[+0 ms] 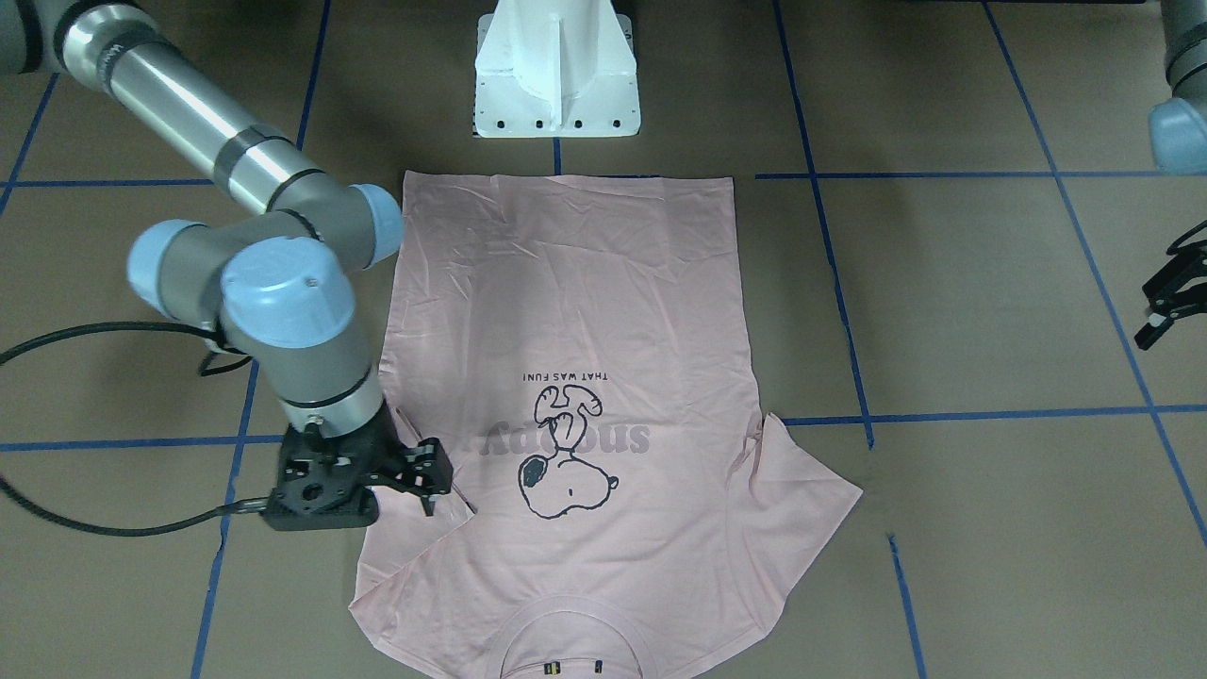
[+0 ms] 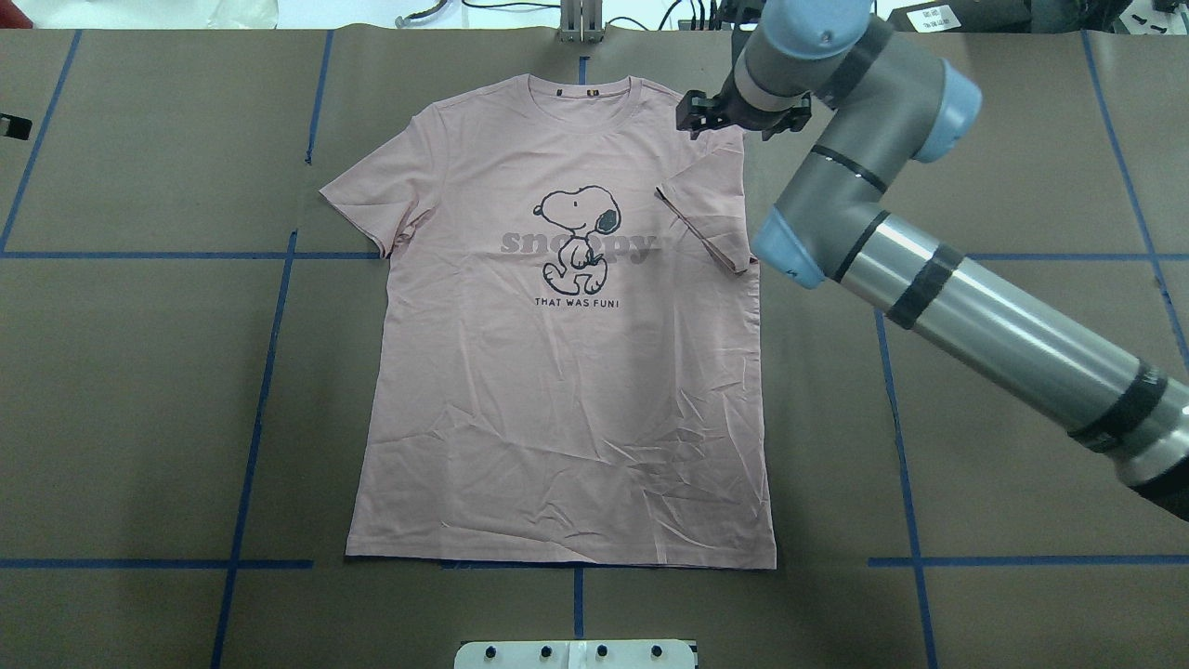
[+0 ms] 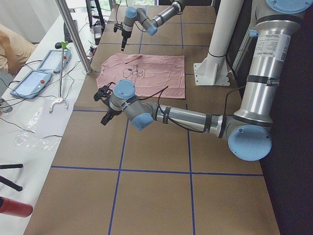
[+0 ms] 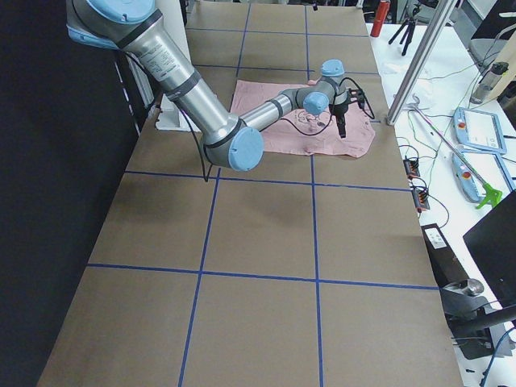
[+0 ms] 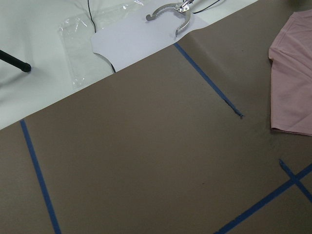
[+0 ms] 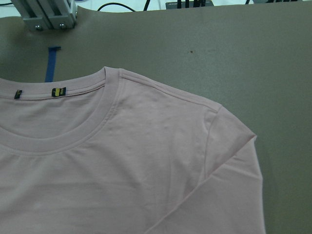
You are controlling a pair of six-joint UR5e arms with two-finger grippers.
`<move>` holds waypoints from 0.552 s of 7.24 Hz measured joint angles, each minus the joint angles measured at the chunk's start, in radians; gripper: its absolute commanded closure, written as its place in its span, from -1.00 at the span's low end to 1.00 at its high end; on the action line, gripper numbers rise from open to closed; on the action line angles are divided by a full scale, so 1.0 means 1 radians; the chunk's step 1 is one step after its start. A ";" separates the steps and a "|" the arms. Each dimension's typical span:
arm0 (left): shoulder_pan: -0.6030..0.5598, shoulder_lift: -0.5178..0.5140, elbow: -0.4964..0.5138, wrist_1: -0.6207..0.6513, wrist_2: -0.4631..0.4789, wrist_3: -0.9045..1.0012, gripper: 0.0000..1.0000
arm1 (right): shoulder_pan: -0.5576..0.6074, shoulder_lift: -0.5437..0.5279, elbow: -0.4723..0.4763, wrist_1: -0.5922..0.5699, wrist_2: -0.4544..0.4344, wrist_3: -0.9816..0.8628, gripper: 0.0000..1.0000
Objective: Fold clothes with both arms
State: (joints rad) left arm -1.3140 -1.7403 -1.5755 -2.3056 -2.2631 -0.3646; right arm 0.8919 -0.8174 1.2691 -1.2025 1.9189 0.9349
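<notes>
Jaws: I read both as released, empty. Right gripper (image 1: 432, 479) over T-shirt's (image 2: 567, 400) folded-in sleeve (image 2: 706, 218); left gripper (image 1: 1162, 304) well apart, over bare table (image 2: 139, 372). White pedestal (image 1: 556, 85) near hem.

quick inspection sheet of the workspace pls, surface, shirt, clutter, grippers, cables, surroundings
surface: brown table with a blue tape grid.
job's things: pink T-shirt lies print up; sleeve on the robot's right is folded inward, other sleeve is spread flat.
clutter: nothing seen.
grippers: right gripper at the folded sleeve, apparently open, empty; left gripper off the shirt, apparently open, empty.
cables: black cable loops from the right wrist over the table.
surroundings: white pedestal; side bench with tablets.
</notes>
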 measured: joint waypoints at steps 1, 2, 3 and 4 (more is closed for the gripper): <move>0.060 -0.030 0.005 0.001 0.061 -0.106 -0.67 | 0.079 -0.075 0.060 0.003 0.100 -0.108 -1.00; 0.121 -0.062 0.013 0.002 0.124 -0.201 -0.58 | 0.152 -0.150 0.109 0.005 0.184 -0.209 -1.00; 0.185 -0.103 0.038 0.002 0.193 -0.291 -0.56 | 0.203 -0.220 0.149 0.007 0.238 -0.292 -1.00; 0.248 -0.157 0.087 0.001 0.264 -0.370 -0.56 | 0.231 -0.265 0.176 0.008 0.259 -0.342 -1.00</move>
State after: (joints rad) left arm -1.0662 -1.8974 -1.4889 -2.3043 -1.9989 -0.7342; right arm 1.1225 -1.0825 1.4449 -1.1941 2.1778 0.5928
